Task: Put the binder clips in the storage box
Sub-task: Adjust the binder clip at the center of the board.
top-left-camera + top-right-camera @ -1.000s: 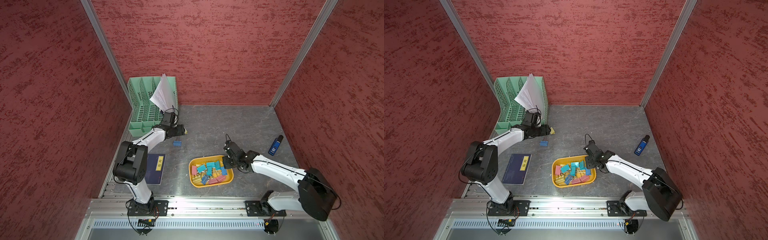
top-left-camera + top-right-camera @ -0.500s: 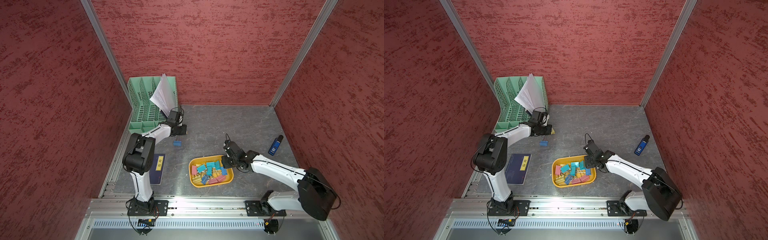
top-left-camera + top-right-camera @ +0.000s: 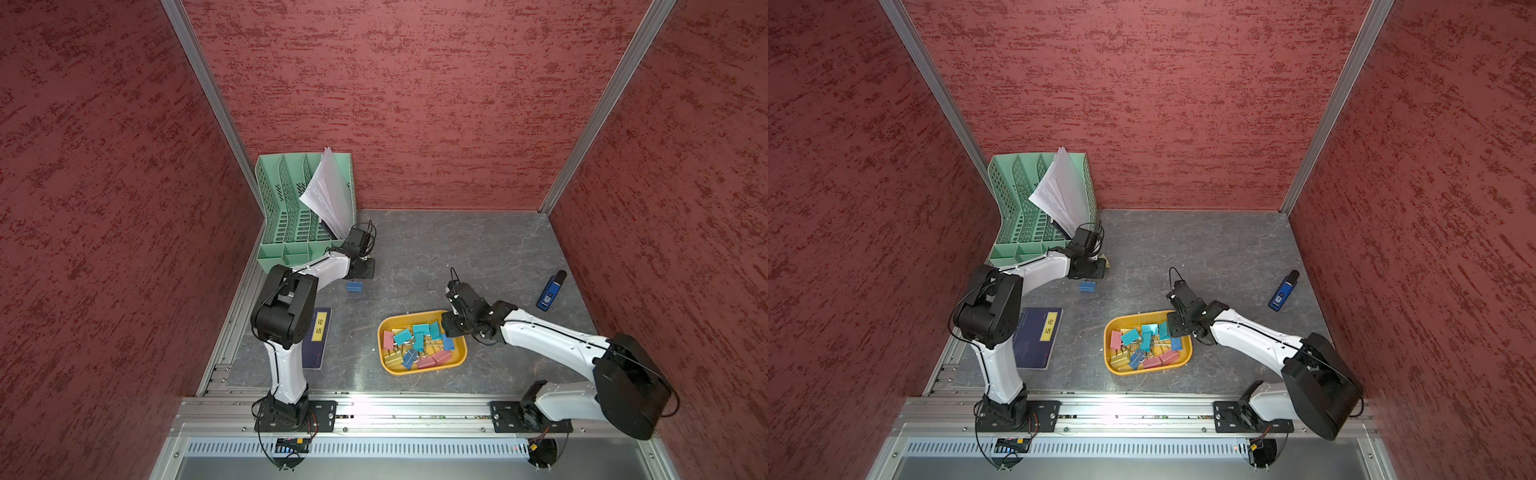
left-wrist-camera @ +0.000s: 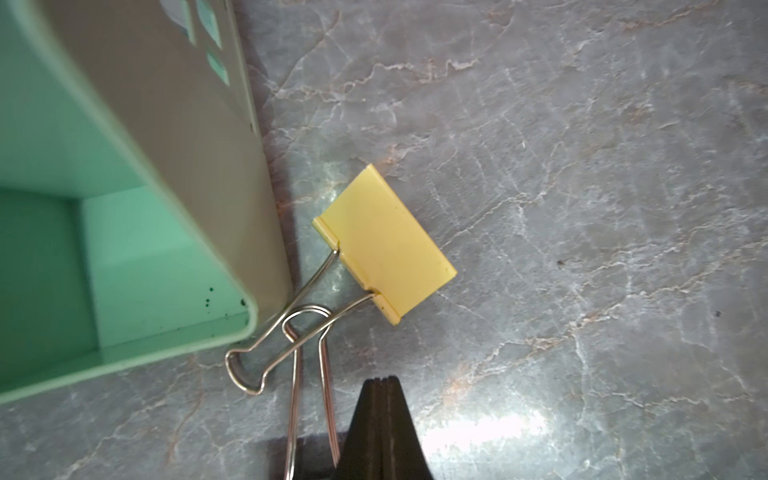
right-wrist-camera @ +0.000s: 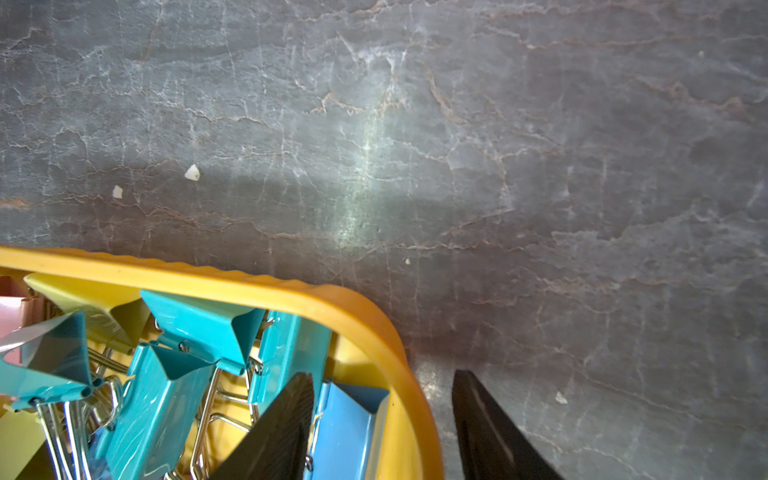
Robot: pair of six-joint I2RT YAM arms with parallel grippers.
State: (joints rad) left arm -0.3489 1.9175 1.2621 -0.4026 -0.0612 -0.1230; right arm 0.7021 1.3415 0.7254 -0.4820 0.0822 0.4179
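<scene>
left tool (image 4: 380, 388) is sitting clenched beside the wire handle of the yellow binder clip (image 4: 384, 245) on the marbled bench (image 4: 582, 208); right tool (image 5: 382, 374) is gaping astride the glossy storage box (image 5: 249, 282) rim, wedge-shaped clips (image 5: 199, 316) lying inside.

Left arm (image 3: 286, 370) & right arm (image 3: 548, 336) had white shells w/ blk joints & thin blk wrist cables (image 3: 452, 274). Left gripper (image 4: 380, 379) & right gripper (image 5: 382, 374) had blk wedge fingers (image 5: 490, 432).

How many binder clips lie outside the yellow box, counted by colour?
yellow clip: 1
blue clip: 1
Total in view outside the storage box: 2
</scene>
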